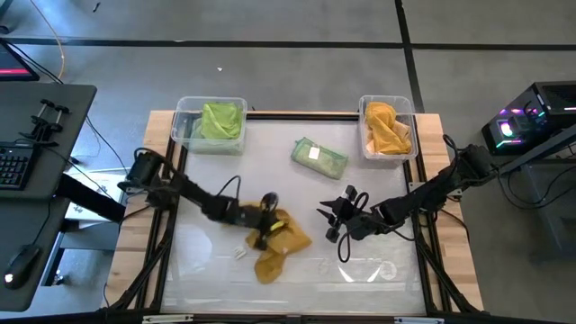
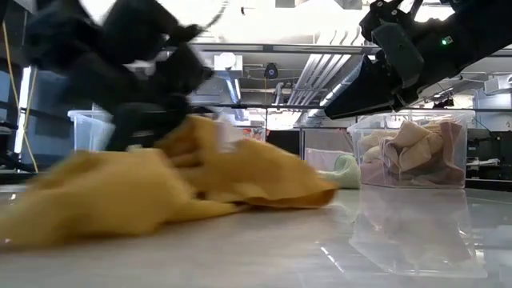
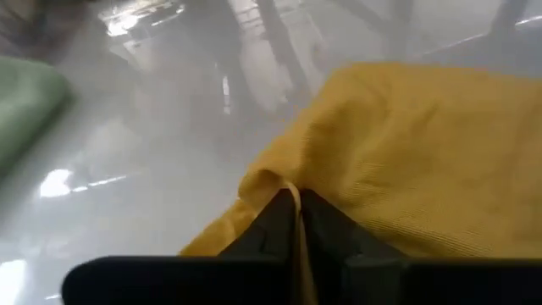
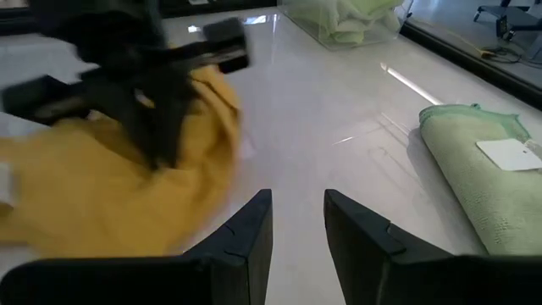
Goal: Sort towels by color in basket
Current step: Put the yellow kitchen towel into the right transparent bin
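A mustard yellow towel [image 1: 281,241] lies crumpled on the white table, near the middle of its near half. My left gripper [image 1: 266,221] is at the towel's far left part, shut on it; it shows blurred in the low view [image 2: 152,112]. My right gripper [image 1: 331,221] hovers open to the towel's right, nothing between its fingers [image 4: 254,224]. A pale green folded towel [image 1: 319,157] with a white tag lies flat farther back. A lime green towel [image 1: 220,120] fills the left bin, and a yellow towel lies on pink and beige towels in the right bin. My left gripper pinches a raised fold of the yellow towel [image 3: 286,188] between its two shut fingers [image 3: 269,222]. The fingers slant down from the table's left. The rest of the towel [image 3: 423,144] lies slack on the table.
Two clear plastic bins stand at the far edge, one on the left [image 1: 184,112] and one on the right [image 1: 409,108]. A wooden frame [image 1: 160,121] borders the table. A desk with a keyboard [image 1: 13,166] stands beyond the left side.
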Available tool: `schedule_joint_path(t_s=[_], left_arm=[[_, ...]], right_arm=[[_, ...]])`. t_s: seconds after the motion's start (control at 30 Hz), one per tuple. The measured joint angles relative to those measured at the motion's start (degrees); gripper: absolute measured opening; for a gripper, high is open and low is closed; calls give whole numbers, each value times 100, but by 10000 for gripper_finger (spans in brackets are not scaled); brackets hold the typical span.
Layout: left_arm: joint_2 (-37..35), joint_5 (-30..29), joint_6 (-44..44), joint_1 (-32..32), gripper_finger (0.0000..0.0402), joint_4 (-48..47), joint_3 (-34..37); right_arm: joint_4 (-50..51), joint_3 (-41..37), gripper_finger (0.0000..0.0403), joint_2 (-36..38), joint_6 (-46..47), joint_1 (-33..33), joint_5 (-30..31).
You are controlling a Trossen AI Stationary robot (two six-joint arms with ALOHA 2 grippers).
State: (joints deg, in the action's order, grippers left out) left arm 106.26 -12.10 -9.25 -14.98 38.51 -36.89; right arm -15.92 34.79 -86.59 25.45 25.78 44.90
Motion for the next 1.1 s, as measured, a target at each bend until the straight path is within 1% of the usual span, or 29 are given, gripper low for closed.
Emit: schedule_joint_path(t_s=[0.1,0.23,0.37,0.47,0.53,0.6,0.67,0.77,0.83,0.9,0.97,1.03,1.1], left_arm=[[-8,-91,-448,301,13,-133,-417],[-298,-565,-1153,396,2,-247,-967],[-796,-972,-1981,73,2,-728,-1300],[-1218,-1575,-2323,-305,1,-948,-1336],[-1484,-2066,-2336,-582,1,-1290,-1341],[-1682,-2727,-2112,-853,1,-1745,-1337],[-1868,-3547,-1647,-1106,1,-2351,-1337],[-2070,-4800,-565,-1468,1,-3565,-1337],[-2135,-5304,334,-1642,1,-4542,-1332],[-2194,-5414,1227,-1742,1,-5418,-1331],[-2212,-5450,1965,-1802,1,-6013,-1331],[-2204,-5451,2393,-1808,1,-6266,-1331],[-2204,-5487,2475,-1715,1,-6118,-1329]], right_arm=[[16,0,103,79,3,154,152],[33,2,103,317,-133,350,289],[-19,4,103,529,-227,415,12],[-292,4,103,565,-400,515,-221],[-566,4,103,560,-674,622,-294],[-843,9,103,560,-898,731,-293],[-1050,7,103,558,-1136,816,-275],[-1217,9,103,560,-1314,848,-271],[-1217,7,103,560,-1350,833,-267],[-1213,7,103,560,-1352,786,-264],[-1192,7,103,560,-1349,747,-262],[-1168,7,103,560,-1353,700,-258],[-1129,7,103,558,-1353,643,-253]])
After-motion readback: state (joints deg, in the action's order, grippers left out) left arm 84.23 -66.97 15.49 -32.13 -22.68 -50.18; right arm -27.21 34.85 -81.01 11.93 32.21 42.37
